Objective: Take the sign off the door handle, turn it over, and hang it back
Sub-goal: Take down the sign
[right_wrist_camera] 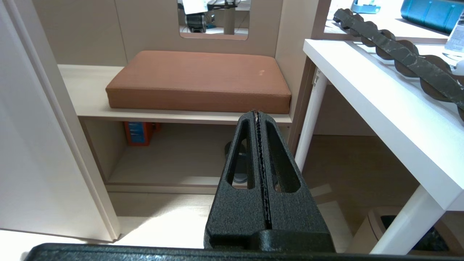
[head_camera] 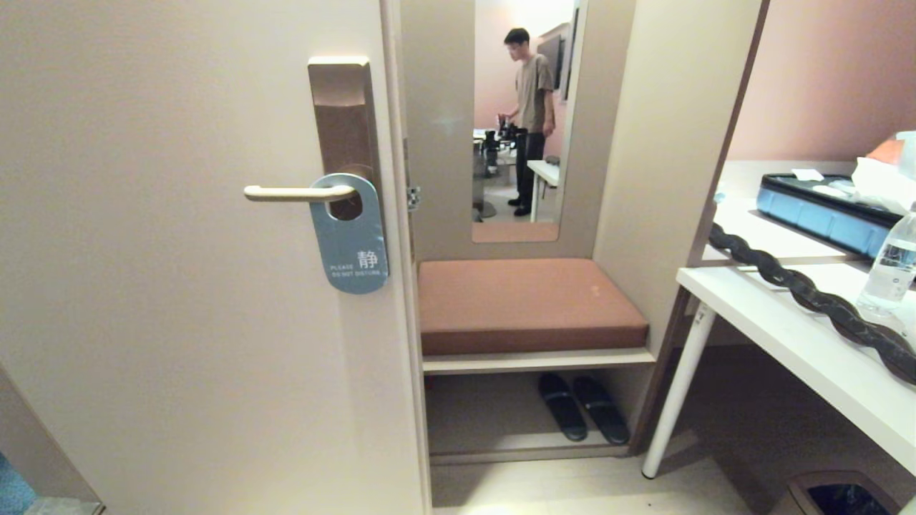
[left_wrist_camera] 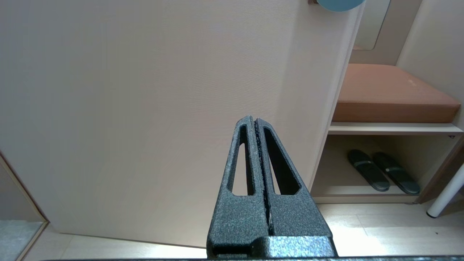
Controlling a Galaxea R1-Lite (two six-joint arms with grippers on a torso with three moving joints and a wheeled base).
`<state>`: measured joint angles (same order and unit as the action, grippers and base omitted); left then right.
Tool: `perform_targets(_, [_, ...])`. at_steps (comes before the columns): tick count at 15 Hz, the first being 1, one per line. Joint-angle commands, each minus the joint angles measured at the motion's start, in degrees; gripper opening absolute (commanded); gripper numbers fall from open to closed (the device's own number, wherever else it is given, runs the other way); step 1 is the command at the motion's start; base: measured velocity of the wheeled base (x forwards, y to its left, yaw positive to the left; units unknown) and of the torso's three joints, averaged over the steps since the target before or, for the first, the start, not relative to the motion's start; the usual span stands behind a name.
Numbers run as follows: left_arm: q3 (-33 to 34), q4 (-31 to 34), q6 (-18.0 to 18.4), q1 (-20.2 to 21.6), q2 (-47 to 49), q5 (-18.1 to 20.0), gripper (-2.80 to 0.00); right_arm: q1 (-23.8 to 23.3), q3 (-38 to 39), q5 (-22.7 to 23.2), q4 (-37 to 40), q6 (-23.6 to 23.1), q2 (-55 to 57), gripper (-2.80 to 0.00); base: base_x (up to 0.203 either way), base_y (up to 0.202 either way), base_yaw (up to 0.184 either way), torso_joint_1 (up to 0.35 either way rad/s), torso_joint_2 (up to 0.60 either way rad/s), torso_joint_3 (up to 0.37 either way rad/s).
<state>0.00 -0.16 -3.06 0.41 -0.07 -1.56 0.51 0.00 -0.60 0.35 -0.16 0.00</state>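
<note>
Under-bench shelf (head_camera: 529,447), apparently holding slippers (head_camera: 583,406)

Black, rough-textured fingers (left_wrist_camera: 253,159) are seen on the left gripper (left_wrist_camera: 255,121), each tapered and pierced by a long slot. The same pebbled black casting is shown on the right gripper (right_wrist_camera: 256,113).
</note>
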Motion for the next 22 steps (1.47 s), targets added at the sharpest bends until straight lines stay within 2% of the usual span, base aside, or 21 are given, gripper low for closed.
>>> perform_targets(1, [0.0, -0.02, 0.07, 0.02, 0.07, -0.02, -2.8, 0.07, 0.0, -0.02, 0.0, -0.02, 0.0, -2.8, 0.0, 0.0, 0.0, 0.0, 0.0, 0.0])
perform_targets(7, [0.0, 0.02, -0.02, 0.02, 0.07, -0.02, -2.8, 0.02, 0.0, -0.02, 0.0, -0.02, 0.0, -2.8, 0.0, 0.0, 0.0, 0.0, 0.0, 0.0])
perform_targets(12, [0.0, 0.07, 1.3, 0.02, 0.07, 0.68, -2.8, 0.02, 0.0, -0.02, 0.0, -0.02, 0.0, -2.8, 0.0, 0.0, 0.0, 0.0, 0.0, 0.0])
perform_targets(22, [0.0, -0.02, -0.54, 0.02, 0.07, -0.11, -2.8, 0.02, 0.0, -0.02, 0.0, -0.02, 0.0, -2.8, 0.0, 0.0, 0.0, 0.0, 0.0, 0.0])
